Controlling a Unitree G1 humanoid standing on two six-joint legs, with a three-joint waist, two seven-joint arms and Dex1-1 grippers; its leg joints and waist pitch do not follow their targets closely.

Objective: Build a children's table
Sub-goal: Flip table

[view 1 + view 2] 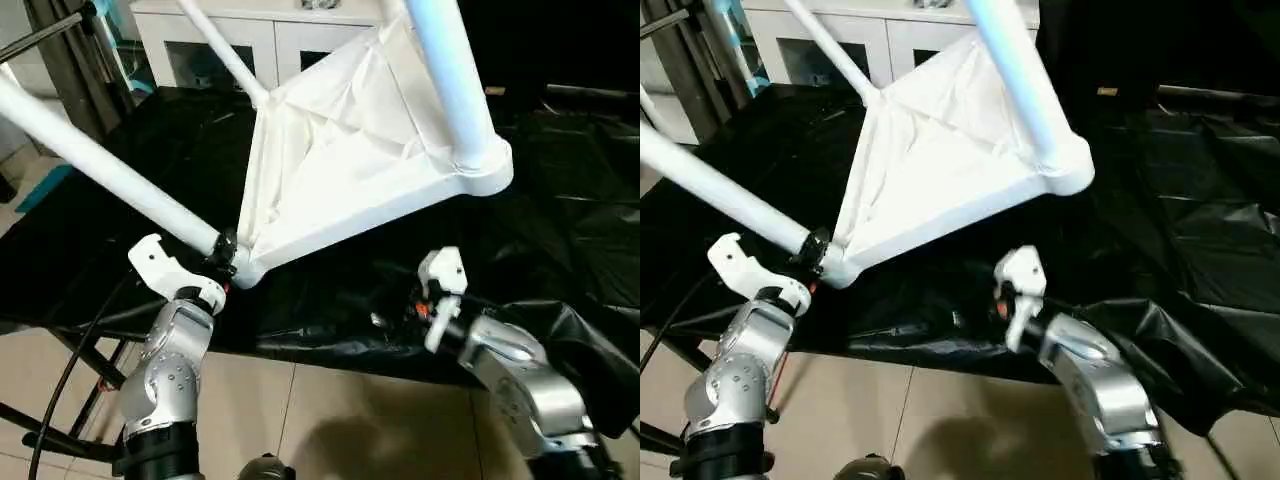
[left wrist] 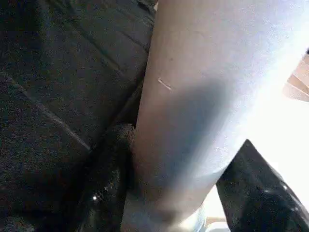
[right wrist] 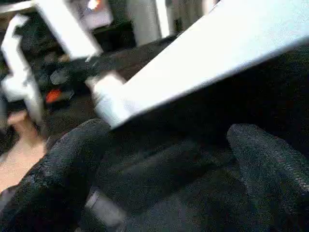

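A work surface covered with crinkled black sheeting (image 1: pixel 560 180) is seen over a floor of pale beige tiles (image 1: pixel 330 420). A white cabinet with glass doors (image 1: pixel 215 45) is placed behind it

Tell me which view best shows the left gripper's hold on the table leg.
The left wrist view: the leg runs between the left gripper's black fingers, one on each side. The eye views show the gripper at the leg's socket end from outside, its fingers mostly hidden. The right wrist view shows that corner blurred.
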